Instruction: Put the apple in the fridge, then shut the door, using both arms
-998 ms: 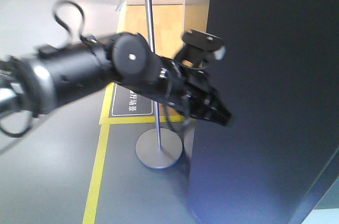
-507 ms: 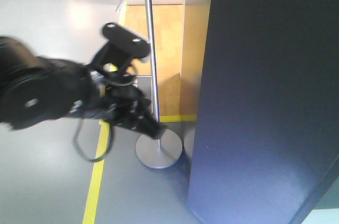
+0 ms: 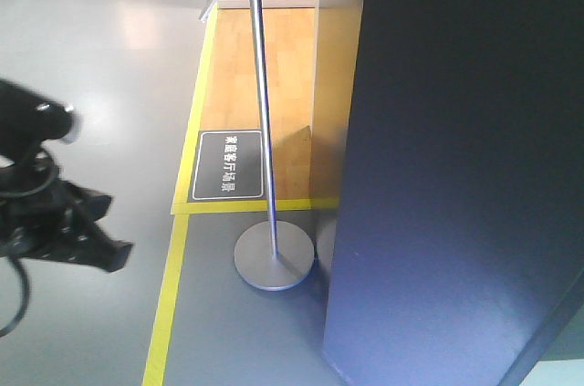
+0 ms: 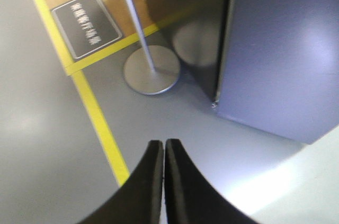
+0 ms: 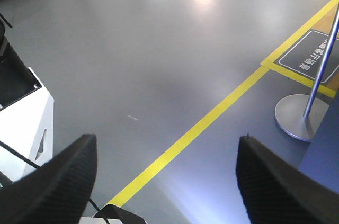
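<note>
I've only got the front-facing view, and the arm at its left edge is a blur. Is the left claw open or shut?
Observer: Shut. The left wrist view shows the left claw with its fingers pressed together and nothing between them.
Operator: And the right one? It isn't in my picture.
Observer: The right claw is open wide and empty, above the grey floor.
Operator: Any apple down there?
Observer: No apple in any view. The right wrist view adds only a white box at its left edge.

Grey floor (image 3: 91,57) with yellow tape line (image 3: 167,295) and metal sign stand (image 3: 265,130).
</note>
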Motion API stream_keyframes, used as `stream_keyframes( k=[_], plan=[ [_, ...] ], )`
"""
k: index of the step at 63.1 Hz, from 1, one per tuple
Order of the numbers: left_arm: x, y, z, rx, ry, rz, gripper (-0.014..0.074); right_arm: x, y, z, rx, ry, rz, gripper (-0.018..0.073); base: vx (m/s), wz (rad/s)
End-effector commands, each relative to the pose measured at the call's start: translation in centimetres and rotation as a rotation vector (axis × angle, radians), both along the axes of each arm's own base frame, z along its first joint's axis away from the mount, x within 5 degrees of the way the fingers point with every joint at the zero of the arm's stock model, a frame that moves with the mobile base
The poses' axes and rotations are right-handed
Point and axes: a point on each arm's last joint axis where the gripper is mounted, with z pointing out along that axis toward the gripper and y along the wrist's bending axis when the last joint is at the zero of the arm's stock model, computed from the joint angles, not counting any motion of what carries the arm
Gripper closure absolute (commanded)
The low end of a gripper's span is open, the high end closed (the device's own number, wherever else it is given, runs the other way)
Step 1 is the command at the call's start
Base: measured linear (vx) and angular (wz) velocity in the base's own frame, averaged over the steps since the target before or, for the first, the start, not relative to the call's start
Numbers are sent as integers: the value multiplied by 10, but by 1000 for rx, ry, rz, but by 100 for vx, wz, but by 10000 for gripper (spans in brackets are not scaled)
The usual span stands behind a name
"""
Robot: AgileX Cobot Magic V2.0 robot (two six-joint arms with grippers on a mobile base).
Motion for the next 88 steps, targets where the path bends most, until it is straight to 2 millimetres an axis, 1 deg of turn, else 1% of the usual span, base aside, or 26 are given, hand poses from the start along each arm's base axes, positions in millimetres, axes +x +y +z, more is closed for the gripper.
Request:
stream_keyframes(
  k=[1,6,10,14,21,27,30,39,43,50,60,71,88],
  plan=[
    [-4,8,15,-17,-107,6,603,7,0,11,39,-31,-42,71,0,0],
    [-6,9,14,-9,-96,10,603,15,-2,9,16,8,-112,133,0,0],
    [-7,10,13,-9,-84,14,603,25,-3,7,-9,55,-166,202,0,0],
    [-7,10,13,-10,-83,15,603,34,-4,5,-45,98,-206,291,0,0],
    [-7,10,13,-10,-83,15,603,50,-1,1,-96,165,-234,441,0,0],
    [-7,10,13,-10,-83,15,603,65,3,0,-119,192,-254,540,0,0],
    [-7,10,13,-10,-83,15,603,74,5,-1,-129,202,-264,575,0,0],
    [-7,10,13,-10,-83,15,603,101,9,-3,-167,204,-310,569,0,0],
    [-7,10,13,-10,-83,15,603,113,10,0,-188,200,-340,567,0,0],
    [-7,10,13,-10,-83,15,603,136,10,10,-237,178,-405,566,0,0],
    [-7,10,13,-10,-83,15,603,165,4,30,-298,79,-546,566,0,0],
    [-7,10,13,-10,-83,15,603,186,1,40,-336,-4,-640,566,0,0],
    [-7,10,13,-10,-83,15,603,207,-3,57,-331,-117,-768,566,0,0]
  ],
)
